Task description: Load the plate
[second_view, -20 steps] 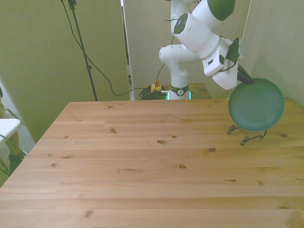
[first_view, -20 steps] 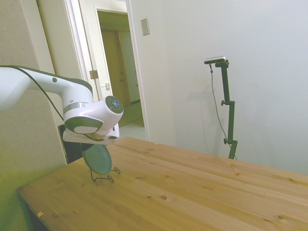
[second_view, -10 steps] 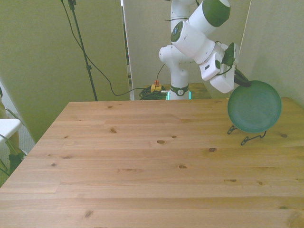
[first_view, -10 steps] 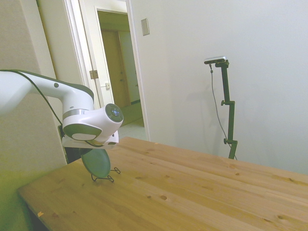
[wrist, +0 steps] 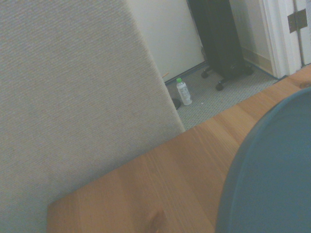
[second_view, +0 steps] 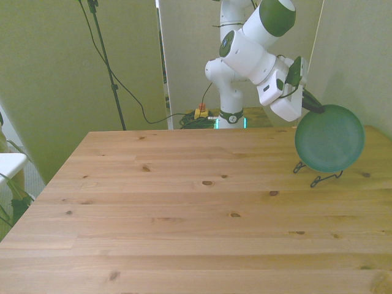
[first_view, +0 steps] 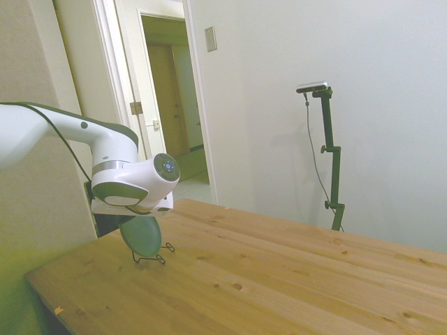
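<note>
The dark teal-green plate is held on edge at the front view's right, its lower rim just above a thin black wire stand on the table. My gripper reaches down at a slant to the plate's upper rim, and its dark fingers look closed on that rim. In the side view the plate hangs below the white hand at the table's far left, over the wire stand, with the fingers hidden. The wrist view shows a blurred slice of the plate over wood.
The wooden table stretches wide toward the front view's left. The stand sits near the table's corner by a wall panel. On the floor beyond are a small green-capped bottle and a black wheeled object.
The arm's wrist has swung and dropped a little, and the plate has sunk slightly toward the wire stand. Over the last half second the plate shifted only a hair.
</note>
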You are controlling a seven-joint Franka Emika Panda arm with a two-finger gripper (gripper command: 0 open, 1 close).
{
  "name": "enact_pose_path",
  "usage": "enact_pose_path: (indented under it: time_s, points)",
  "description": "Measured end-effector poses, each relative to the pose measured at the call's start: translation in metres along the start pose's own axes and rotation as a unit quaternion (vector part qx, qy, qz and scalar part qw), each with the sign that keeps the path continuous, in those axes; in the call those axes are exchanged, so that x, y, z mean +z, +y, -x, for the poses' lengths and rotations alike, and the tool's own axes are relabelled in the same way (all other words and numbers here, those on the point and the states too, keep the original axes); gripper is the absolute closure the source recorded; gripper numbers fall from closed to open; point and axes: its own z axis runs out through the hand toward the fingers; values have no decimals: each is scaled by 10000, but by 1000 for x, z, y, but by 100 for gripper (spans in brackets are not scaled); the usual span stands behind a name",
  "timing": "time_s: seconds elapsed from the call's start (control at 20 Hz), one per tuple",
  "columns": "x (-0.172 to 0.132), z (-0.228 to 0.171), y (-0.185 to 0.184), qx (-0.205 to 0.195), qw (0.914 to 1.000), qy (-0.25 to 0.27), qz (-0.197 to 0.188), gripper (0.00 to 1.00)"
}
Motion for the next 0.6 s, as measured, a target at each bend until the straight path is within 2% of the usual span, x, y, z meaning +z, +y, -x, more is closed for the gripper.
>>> enact_pose_path:
  time_s: [0.6]
  points:
    - [1,-1,4,53,10000,71,-33,0]
